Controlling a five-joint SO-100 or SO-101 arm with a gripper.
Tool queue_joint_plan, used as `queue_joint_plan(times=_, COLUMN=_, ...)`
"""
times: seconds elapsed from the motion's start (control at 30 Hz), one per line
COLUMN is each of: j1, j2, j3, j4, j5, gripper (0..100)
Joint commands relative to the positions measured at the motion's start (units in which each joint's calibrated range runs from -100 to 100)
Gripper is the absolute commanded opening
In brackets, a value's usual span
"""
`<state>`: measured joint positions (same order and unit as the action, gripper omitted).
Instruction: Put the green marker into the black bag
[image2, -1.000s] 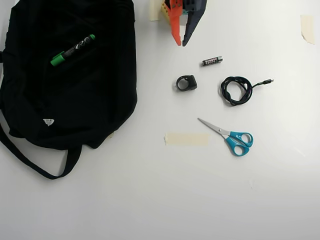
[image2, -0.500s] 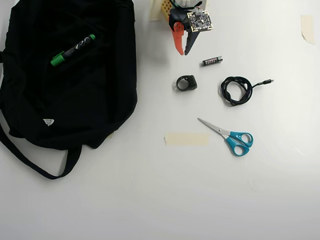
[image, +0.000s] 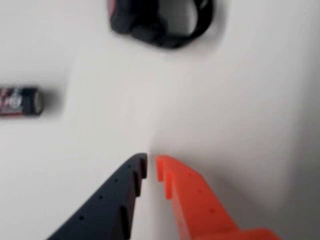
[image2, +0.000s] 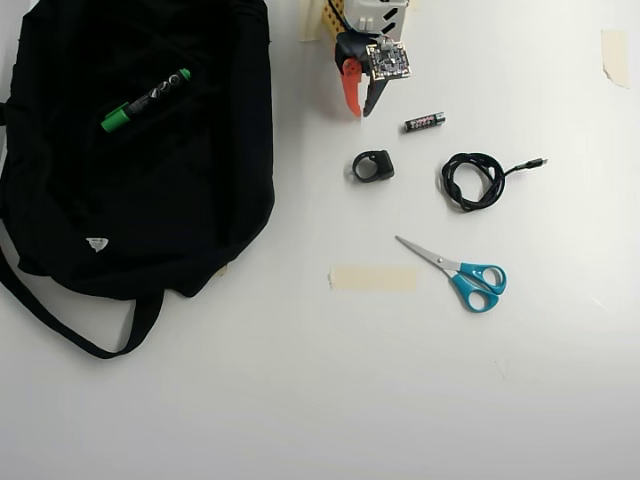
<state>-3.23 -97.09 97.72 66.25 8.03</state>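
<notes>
In the overhead view the black bag (image2: 190, 190) is lying flat across the top left corner of the white surface (image2: 320, 400), its straps trailing down toward the left edge and a small white tag (image2: 96, 243) showing on the lower part of the fabric. The green marker (image2: 146, 100) is resting on top of the bag, up near the top edge, slanting with its green cap toward the lower left.

The hand (image2: 358, 110) is sitting at the top edge of the surface, just right of the bag, pointing down into the scene. Its orange finger (image2: 350, 85) and black finger (image2: 377, 92) are nearly meeting at their tips, leaving only a narrow slit, and they are gripping nothing. The wrist view is showing the same hand (image: 151, 164) over bare surface, tips almost touching.

A small battery (image2: 424, 122) is lying just right of the hand. Below the hand a small black ring-shaped object (image2: 373, 166) is sitting, and right of it a coiled black cable (image2: 476, 180) is reaching toward the right edge. Blue-handled scissors (image2: 462, 275) are lying lower down, right of centre, beside a strip of masking tape (image2: 372, 278). Another tape scrap (image2: 615, 55) is sticking near the top right corner.

In the wrist view, the battery (image: 20, 101) is appearing at the left edge and the blurred ring-shaped object (image: 160, 22) at the top.
</notes>
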Motion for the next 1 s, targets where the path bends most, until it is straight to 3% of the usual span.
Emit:
queue_joint_plan(times=0.0, j1=0.76, j2=-1.74, j3=1.65, j4=1.1, j5=-0.06, gripper=2)
queue_joint_plan(times=0.13, j1=0.84, j2=-1.91, j3=1.65, j4=5.84, j5=-0.12, gripper=2)
queue_joint_plan(times=0.97, j1=0.69, j2=-1.83, j3=1.65, j4=5.67, j5=0.09, gripper=2)
